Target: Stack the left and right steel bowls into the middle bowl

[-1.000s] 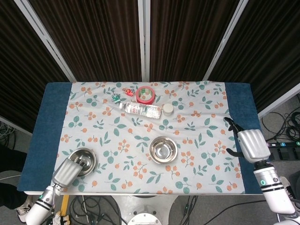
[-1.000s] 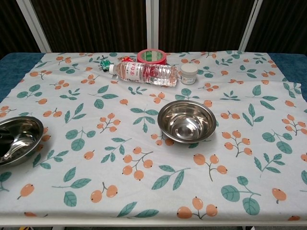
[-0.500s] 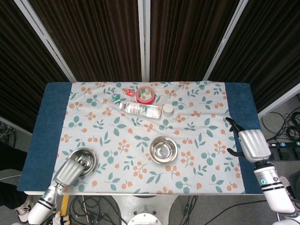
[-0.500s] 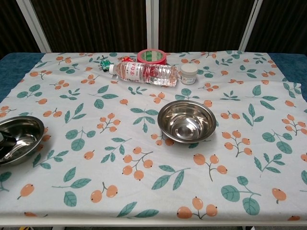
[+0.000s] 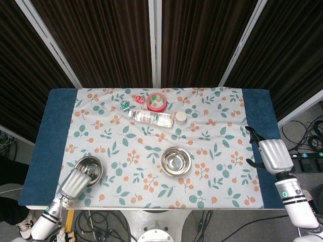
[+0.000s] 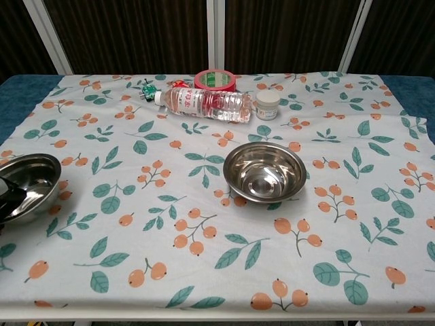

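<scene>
A steel bowl (image 5: pixel 91 168) sits at the near left of the floral cloth, seen also as the steel bowl (image 6: pixel 28 183) at the chest view's left edge. My left hand (image 5: pixel 75 182) grips its near rim, with fingers (image 6: pixel 8 198) inside the bowl. The bowl looks tilted and a little off the cloth. The middle steel bowl (image 5: pixel 175 161) stands upright at the centre; in the chest view it is the middle bowl (image 6: pixel 265 171). My right hand (image 5: pixel 273 154) hovers over the blue right edge, fingers apart, holding nothing. No third bowl shows apart from these.
A water bottle (image 5: pixel 151 118) lies on its side at the back, beside a white jar (image 5: pixel 180 117). Behind them are a red tape roll (image 5: pixel 156 102) and small toys (image 5: pixel 125 105). The blue table top (image 5: pixel 53 136) borders the cloth on both sides.
My left hand has raised and tilted the left bowl a little, shifting it slightly back. The right hand has drifted slightly toward the right edge.
</scene>
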Robot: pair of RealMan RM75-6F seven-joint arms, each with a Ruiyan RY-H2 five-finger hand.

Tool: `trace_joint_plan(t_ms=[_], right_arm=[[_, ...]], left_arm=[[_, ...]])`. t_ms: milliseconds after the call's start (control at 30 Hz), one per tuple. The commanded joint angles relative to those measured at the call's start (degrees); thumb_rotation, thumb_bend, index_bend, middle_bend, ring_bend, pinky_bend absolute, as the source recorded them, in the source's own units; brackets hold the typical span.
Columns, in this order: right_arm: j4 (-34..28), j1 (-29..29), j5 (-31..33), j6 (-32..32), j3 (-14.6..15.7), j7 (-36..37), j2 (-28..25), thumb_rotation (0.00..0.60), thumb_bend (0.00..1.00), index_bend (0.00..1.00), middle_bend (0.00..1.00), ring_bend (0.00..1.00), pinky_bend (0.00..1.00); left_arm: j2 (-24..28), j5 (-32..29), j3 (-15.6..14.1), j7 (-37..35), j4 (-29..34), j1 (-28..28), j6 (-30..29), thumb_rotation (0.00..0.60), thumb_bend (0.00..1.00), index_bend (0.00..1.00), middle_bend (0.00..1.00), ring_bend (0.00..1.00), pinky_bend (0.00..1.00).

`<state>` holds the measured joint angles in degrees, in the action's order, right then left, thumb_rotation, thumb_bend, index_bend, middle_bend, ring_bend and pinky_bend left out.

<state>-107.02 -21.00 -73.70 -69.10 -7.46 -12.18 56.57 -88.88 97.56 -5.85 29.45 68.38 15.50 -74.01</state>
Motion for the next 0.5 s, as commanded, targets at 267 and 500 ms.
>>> trace_joint_plan(t_ms=[267, 500], right_arm=[[0.02, 0.49, -0.16, -0.87, -0.34, 0.86, -0.54, 0.600, 0.08, 0.10, 0.40, 0.87, 0.83], [-0.21, 1.82, -0.53, -3.49, -1.23, 3.15, -1.78, 0.600, 0.08, 0.10, 0.39, 0.87, 0.83]], left_arm=[[0.73, 1.64, 1.27, -0.36, 2.09, 2.22, -0.75, 0.600, 0.32, 0.73, 0.76, 0.90, 0.94], [0.80, 3.16, 5.44, 3.41, 8.62, 8.82, 3.31, 0.600, 0.32, 0.73, 0.76, 0.90, 0.94]])
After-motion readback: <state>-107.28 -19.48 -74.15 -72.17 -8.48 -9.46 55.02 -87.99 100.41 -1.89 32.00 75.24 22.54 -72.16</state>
